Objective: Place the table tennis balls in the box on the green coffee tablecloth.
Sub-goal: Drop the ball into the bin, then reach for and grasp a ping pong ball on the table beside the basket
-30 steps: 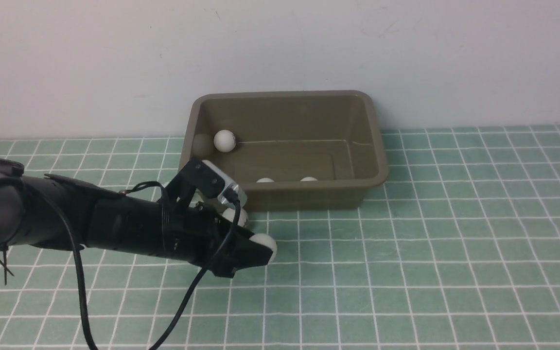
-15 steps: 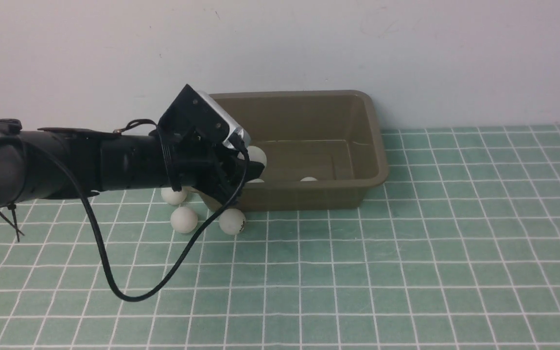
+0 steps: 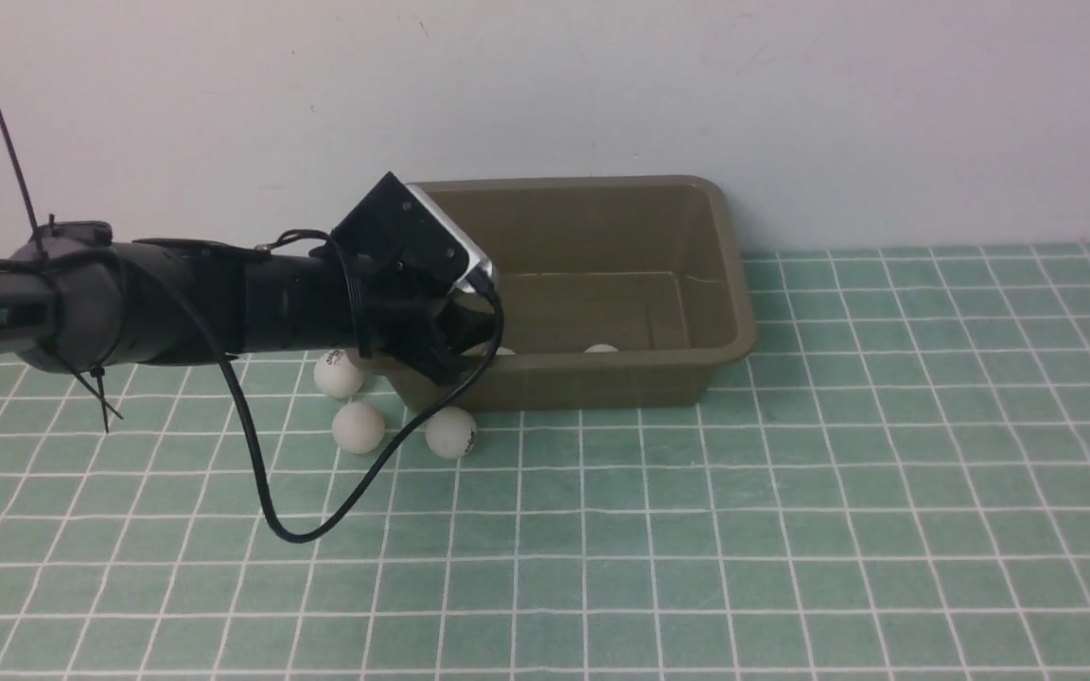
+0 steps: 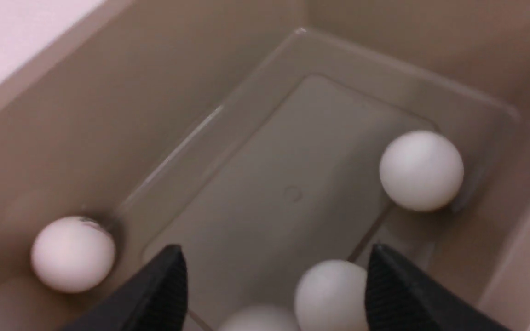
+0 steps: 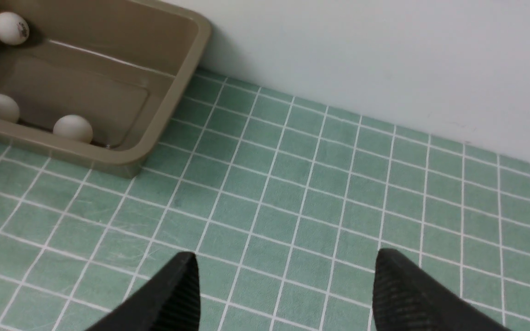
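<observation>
**Operator:** What has changed since the earlier frame?

**Technician:** The left gripper (image 4: 272, 250) has risen from the green coffee tablecloth (image 3: 791, 530) to the left end of the box (image 3: 602, 383). The ball it carried has left its jaws, which now stand apart with nothing clamped.

**Operator:** Where are the task items, left to right?

**Technician:** Three loose table tennis balls (image 3: 338, 374) (image 3: 358, 427) (image 3: 451, 432) lie on the tablecloth just outside the box's near-left corner. Four boxed table tennis balls (image 4: 72, 253) (image 4: 256, 319) (image 4: 331, 294) (image 4: 421, 170) lie on the box floor, one by the far wall and the rest nearer the near wall. The box stands at the tablecloth's far edge. The right gripper (image 5: 285, 257) hangs over bare tablecloth right of the box, jaws apart and empty.

**Operator:** Which step is in hand, and what comes next?

**Technician:** By my judgement, one release is complete. The next move is to lift the left gripper clear of the rim and lower it at the near-left corner. Then centre the jaws on one loose ball, because these roll readily.
</observation>
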You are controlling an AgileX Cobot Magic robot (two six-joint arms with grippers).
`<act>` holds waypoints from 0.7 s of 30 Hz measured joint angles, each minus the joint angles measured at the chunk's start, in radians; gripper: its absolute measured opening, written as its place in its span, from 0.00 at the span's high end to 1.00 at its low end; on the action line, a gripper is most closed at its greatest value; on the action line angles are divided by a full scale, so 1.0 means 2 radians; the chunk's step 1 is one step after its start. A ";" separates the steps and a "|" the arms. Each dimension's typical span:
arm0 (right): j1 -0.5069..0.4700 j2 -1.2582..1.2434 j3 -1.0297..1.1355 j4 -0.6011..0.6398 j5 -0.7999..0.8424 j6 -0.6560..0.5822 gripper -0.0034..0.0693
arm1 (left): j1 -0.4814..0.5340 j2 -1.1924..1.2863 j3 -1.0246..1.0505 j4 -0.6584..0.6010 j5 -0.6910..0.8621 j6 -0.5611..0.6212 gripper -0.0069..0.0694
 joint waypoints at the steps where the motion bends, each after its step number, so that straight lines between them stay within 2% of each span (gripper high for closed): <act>1: 0.000 0.000 0.000 0.000 0.000 0.000 0.32 | 0.000 -0.008 0.000 0.000 -0.001 -0.011 0.29; 10: 0.000 0.000 0.000 0.000 0.000 -0.002 0.32 | 0.000 -0.111 0.003 0.013 -0.001 -0.126 0.27; 16: 0.000 0.000 0.000 0.000 0.000 -0.002 0.32 | 0.000 -0.153 0.016 0.099 0.003 -0.236 0.27; 19: 0.000 0.000 0.000 0.000 0.000 -0.002 0.32 | 0.000 -0.182 0.021 0.203 0.023 -0.360 0.27; 21: 0.000 0.000 0.000 0.000 0.000 -0.002 0.32 | 0.000 -0.196 0.021 0.261 0.042 -0.423 0.27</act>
